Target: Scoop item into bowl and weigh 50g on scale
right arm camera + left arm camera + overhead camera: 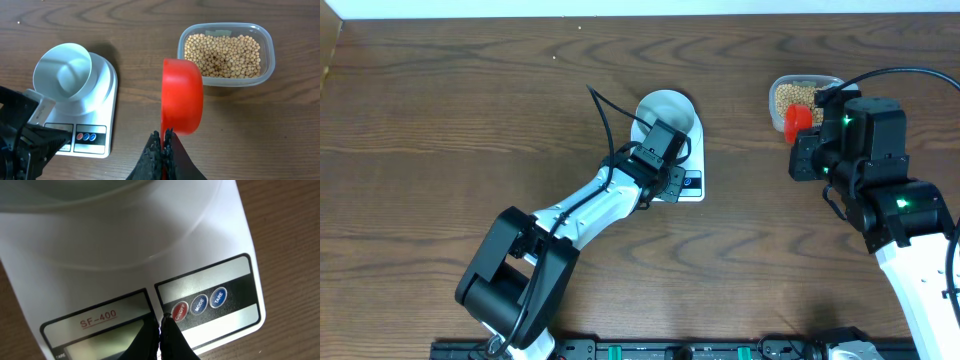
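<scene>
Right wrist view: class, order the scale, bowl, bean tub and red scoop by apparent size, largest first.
1. scale
2. bean tub
3. bowl and red scoop: these look alike, and the scoop sits nearer the camera, so they are left unranked.

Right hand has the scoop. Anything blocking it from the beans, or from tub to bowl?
Nothing visible. The tub is lidless, the beans exposed just beyond the red scoop. Bare table lies between tub and bowl; the left hand sits over the scale's button end, off that line.
</scene>
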### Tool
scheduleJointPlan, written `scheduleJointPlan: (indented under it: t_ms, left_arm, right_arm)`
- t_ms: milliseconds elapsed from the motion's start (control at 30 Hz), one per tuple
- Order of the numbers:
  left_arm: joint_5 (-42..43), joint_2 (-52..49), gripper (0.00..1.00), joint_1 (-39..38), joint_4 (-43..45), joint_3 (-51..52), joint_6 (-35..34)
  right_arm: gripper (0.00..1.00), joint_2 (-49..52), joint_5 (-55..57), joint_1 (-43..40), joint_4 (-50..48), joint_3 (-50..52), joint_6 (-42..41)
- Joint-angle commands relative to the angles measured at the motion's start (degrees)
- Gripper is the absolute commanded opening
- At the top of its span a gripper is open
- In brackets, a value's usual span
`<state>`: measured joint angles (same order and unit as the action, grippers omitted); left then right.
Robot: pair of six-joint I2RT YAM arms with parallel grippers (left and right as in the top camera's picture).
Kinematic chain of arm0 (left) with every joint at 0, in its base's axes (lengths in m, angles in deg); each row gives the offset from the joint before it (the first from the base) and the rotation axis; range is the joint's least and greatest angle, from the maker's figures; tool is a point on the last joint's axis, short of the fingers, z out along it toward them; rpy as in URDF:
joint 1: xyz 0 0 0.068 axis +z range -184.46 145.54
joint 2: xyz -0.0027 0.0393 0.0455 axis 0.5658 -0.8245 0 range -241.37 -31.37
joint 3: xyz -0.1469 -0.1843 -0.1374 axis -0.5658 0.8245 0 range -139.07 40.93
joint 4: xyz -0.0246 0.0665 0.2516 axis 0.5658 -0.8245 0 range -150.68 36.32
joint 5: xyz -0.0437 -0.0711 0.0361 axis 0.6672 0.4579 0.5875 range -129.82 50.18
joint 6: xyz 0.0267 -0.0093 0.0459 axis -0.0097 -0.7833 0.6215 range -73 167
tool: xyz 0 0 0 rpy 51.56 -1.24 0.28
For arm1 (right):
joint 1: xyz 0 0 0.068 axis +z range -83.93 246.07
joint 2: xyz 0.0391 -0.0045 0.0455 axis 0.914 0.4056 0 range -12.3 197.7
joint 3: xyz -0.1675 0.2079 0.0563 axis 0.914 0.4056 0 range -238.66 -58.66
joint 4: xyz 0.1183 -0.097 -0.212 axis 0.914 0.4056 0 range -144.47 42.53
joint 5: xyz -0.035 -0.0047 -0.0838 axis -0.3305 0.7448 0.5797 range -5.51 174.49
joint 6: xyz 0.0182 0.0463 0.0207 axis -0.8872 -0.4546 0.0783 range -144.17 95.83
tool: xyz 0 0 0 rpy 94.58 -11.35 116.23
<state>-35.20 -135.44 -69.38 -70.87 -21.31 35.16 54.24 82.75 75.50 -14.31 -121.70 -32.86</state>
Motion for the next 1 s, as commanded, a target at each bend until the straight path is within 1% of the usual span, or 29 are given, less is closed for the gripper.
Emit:
scheduleJointPlan:
  t_ms: [0,567,733,967]
  left_arm:
    - [0.98,-0.55,0.08,0.07,0.76,0.57,1.99]
    - [1.07,-2.97,0.07,0.07,3.28,1.44,2.36]
    - [3.13,-2.99,0.07,0.07,3.28,1.44,2.38]
    - [3.58,-2.99,0.07,0.07,3.28,1.49,2.38]
  right_arm:
    - [0.01,0.02,-0.33,-0.39,-0.11,-1.07,-0.48]
    - [0.01,0.02,-0.33,-0.39,-0.07,-1.07,-0.48]
    - [0.01,0.02,-0.33,-0.39,-0.09,-1.07,-0.50]
    - [0.01,0.02,-0.33,-0.39,-0.07,-1.07,-0.50]
